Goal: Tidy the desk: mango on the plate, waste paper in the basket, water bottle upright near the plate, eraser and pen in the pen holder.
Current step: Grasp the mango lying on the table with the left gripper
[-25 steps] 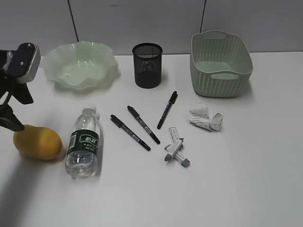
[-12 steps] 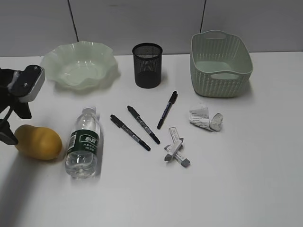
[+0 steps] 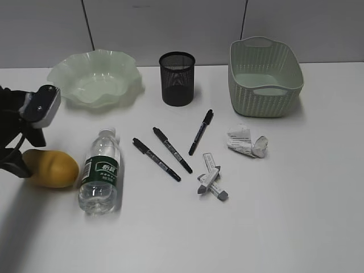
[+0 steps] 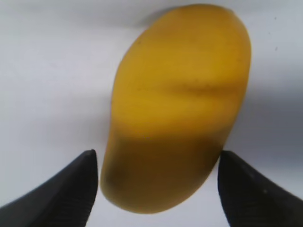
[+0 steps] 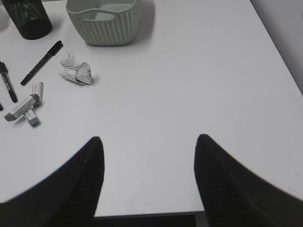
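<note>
The yellow-orange mango (image 3: 52, 168) lies on the white desk (image 3: 284, 216) at the left. My left gripper (image 3: 21, 156) is open, its fingers to either side of the mango's near end (image 4: 175, 113), not closed on it. The pale green wavy plate (image 3: 95, 78) is empty at the back left. The water bottle (image 3: 100, 170) lies on its side next to the mango. Three pens (image 3: 170, 149), erasers (image 3: 211, 183) and the waste paper (image 3: 247, 141) lie mid-desk. The pen holder (image 3: 177, 78) and basket (image 3: 264, 77) stand at the back. My right gripper (image 5: 147, 146) is open and empty above the desk's front right edge.
The right wrist view shows the basket (image 5: 103, 20), waste paper (image 5: 75, 71), erasers (image 5: 26, 105), a pen (image 5: 41, 62) and the pen holder (image 5: 29, 19) to the far left. The desk's edge runs along the bottom and right of that view.
My left gripper has come down to the mango, and its open fingers now flank the fruit. The mango has shifted slightly right. Nothing else has moved.
</note>
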